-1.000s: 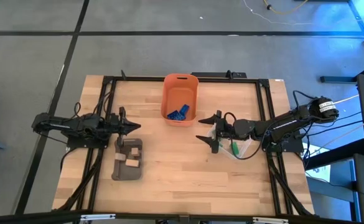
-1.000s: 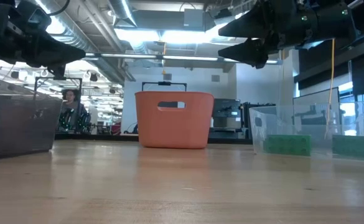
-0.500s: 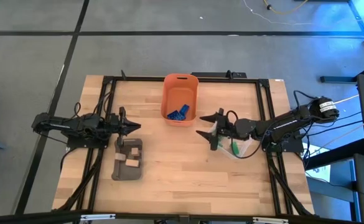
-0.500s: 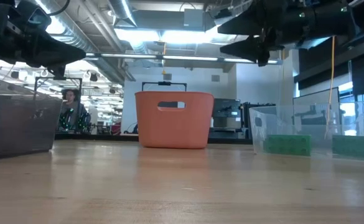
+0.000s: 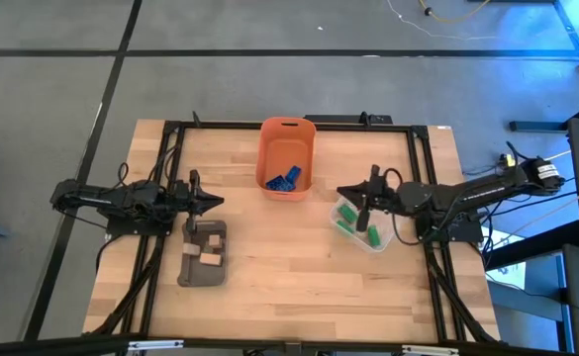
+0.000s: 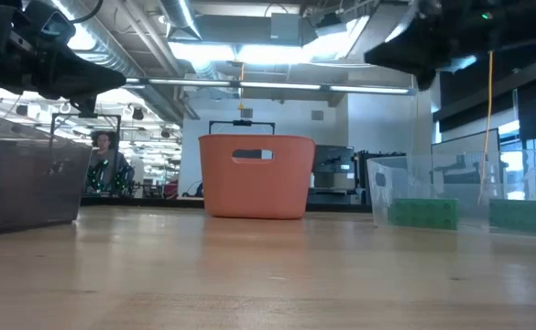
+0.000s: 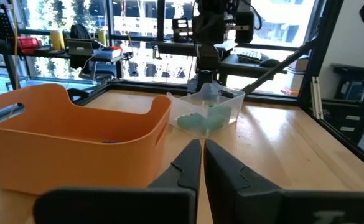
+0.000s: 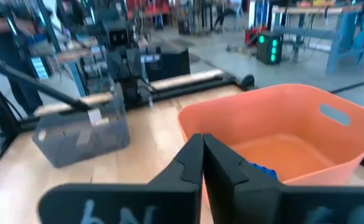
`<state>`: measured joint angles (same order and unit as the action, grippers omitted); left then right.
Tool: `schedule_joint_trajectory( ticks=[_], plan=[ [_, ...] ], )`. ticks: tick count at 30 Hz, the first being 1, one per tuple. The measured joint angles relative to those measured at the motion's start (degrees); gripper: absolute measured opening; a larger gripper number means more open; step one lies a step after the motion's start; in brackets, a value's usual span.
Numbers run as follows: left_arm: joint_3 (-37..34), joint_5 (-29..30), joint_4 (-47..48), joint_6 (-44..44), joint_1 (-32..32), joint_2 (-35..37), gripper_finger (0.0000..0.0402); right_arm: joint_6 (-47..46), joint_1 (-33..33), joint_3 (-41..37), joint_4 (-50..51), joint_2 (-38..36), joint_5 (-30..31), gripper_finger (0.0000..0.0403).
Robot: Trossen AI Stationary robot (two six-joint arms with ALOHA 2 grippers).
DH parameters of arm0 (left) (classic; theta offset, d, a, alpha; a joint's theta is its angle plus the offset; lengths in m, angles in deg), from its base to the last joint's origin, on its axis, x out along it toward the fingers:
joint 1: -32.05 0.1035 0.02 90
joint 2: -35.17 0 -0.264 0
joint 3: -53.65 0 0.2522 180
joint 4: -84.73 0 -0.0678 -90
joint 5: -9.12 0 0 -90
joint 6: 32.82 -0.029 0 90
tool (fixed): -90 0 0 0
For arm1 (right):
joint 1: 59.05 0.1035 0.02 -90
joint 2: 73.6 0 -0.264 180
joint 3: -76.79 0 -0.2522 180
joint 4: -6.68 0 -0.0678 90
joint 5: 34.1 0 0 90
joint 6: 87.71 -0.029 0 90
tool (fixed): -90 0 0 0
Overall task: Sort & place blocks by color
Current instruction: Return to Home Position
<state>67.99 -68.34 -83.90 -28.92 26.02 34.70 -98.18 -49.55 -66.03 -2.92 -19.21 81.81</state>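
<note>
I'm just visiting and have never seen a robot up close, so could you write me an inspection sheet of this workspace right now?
Surface: wooden table with black frame rails.
Job's things: blue blocks in the orange bin; tan blocks in the dark bin; green blocks in the clear bin.
Clutter: nothing seen.
Grippers: left gripper shut, raised near the dark bin; right gripper shut, raised near the clear bin.
Cables: black cables hang off the right arm.
Surroundings: grey floor; a person beyond the table.
</note>
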Motion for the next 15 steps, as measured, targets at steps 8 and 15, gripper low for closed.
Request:
schedule_joint_trajectory(
  ticks=[8,15],
  plan=[
    [0.00,0.01,-0.04,0.00,0.00,0.00,0.0001,-0.33,-0.33,-14.46,-14.84,-12.49,-1.90,0.0002],
    [0.00,0.04,-0.09,0.00,0.00,0.00,0.0000,-1.37,-0.31,-21.33,-15.66,-22.29,-3.03,0.0002]
  ],
)
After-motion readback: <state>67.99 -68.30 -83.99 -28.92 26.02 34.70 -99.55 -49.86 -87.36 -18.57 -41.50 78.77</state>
